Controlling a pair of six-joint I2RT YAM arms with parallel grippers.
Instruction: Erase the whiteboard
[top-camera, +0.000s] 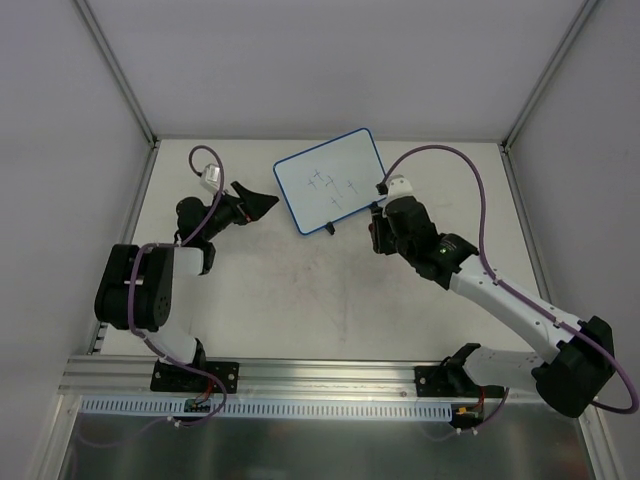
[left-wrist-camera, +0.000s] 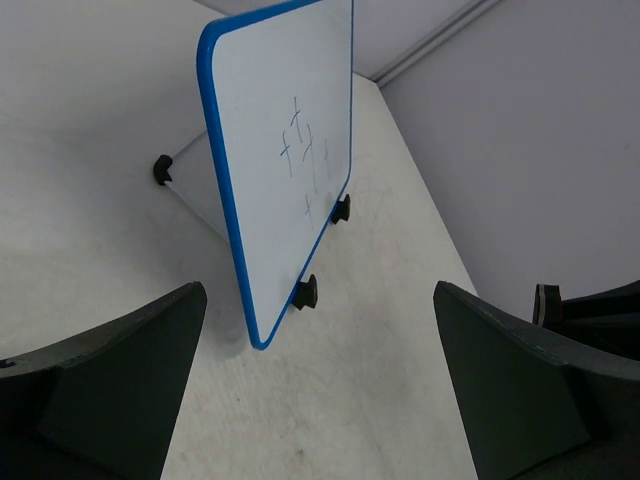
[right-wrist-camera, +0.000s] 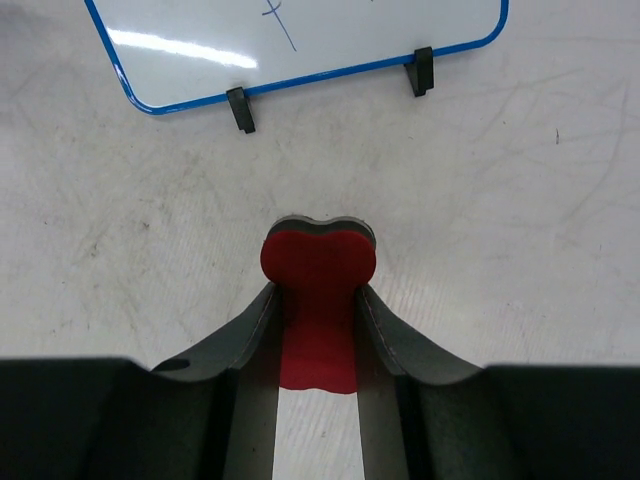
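At your right wrist alone you see the right gripper (right-wrist-camera: 318, 292) clamping a red eraser (right-wrist-camera: 318, 258) — left gripper (left-wrist-camera: 318, 300) gapes, whiteboard (top-camera: 332, 192) pen-marked.

Right wrist view: whiteboard (right-wrist-camera: 300, 40) cut by the top edge; only its lower strip with 2 feet (right-wrist-camera: 238, 108) shows, and 1 of the pen marks (right-wrist-camera: 282, 22) is clipped. The flanks of the red eraser (right-wrist-camera: 318, 300) are hidden by the fingers of the right pincer (right-wrist-camera: 318, 288) clamped on it. The pincer body is cut by the bottom edge.

Left wrist view: the board's top runs out of frame. Both fingers of the left pincer (left-wrist-camera: 320, 290), spread wide, are cut by the bottom edge. A dark part (left-wrist-camera: 590, 310) is clipped at the right edge and cannot be identified.

Top view: pen marks too small to read. The right pincer's fingers show at the left of the wrist (top-camera: 400, 215).
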